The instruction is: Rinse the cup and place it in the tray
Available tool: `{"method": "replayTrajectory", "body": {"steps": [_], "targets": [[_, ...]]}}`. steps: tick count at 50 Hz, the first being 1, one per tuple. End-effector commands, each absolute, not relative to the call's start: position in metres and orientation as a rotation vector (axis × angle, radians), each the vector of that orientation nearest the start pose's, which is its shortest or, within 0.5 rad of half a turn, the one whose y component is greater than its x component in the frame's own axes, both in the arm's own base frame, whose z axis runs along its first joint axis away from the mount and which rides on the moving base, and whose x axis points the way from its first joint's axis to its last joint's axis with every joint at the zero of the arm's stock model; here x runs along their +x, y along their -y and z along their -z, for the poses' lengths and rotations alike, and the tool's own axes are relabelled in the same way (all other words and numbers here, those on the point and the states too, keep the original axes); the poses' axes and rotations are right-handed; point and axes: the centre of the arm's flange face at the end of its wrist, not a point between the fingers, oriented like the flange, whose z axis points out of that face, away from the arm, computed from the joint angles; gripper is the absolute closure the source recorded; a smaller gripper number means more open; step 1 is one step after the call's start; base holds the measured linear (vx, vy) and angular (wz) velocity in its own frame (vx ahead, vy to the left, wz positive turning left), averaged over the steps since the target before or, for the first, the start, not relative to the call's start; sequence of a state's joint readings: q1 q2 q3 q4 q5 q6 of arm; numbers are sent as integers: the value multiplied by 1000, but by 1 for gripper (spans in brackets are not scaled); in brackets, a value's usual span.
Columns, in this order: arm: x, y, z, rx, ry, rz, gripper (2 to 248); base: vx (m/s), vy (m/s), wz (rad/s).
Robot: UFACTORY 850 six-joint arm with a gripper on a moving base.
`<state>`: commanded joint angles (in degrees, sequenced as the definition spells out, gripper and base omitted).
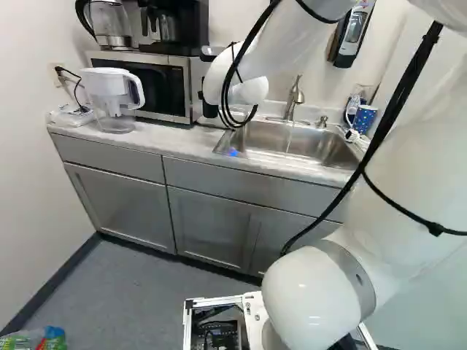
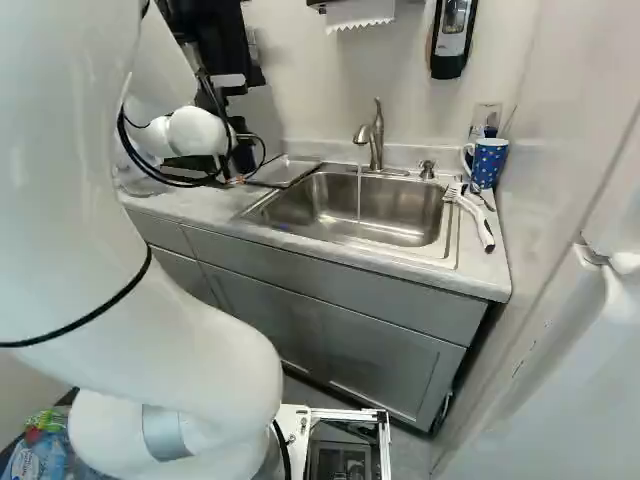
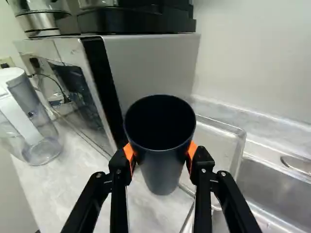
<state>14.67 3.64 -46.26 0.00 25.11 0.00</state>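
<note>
In the right base view my gripper [image 2: 238,178] is partly hidden by cables beside the microwave, with the dark cup [image 2: 243,150] at it. In the wrist view the gripper [image 3: 161,158] is shut on the dark cup [image 3: 164,167], an orange pad [image 3: 192,149] against one side and the other pad opposite. The cup's open mouth faces the camera; its inside looks dark. A shallow metal tray [image 3: 221,141] lies on the counter beside the sink, just beyond and partly behind the cup. The same tray [image 2: 284,171] shows in the right base view. Whether cup and tray touch, I cannot tell.
Water runs from the faucet [image 2: 376,140] into the sink [image 2: 340,205]. The microwave [image 3: 146,68] stands close beside the cup, a clear pitcher [image 3: 29,121] farther along the counter [image 3: 73,194]. A blue mug [image 2: 486,163] and a white brush [image 2: 478,218] are at the sink's far side.
</note>
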Motion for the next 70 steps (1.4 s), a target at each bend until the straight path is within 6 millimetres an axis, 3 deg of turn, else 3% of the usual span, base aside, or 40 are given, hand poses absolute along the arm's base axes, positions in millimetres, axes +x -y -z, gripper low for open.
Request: {"method": "replayTrajectory", "body": {"steps": [29, 70], "targets": [[483, -80, -570, -2408, 198, 1847, 128, 0, 0, 0], [481, -19, -570, -2472, 50, 1898, 128, 0, 0, 0]]}}
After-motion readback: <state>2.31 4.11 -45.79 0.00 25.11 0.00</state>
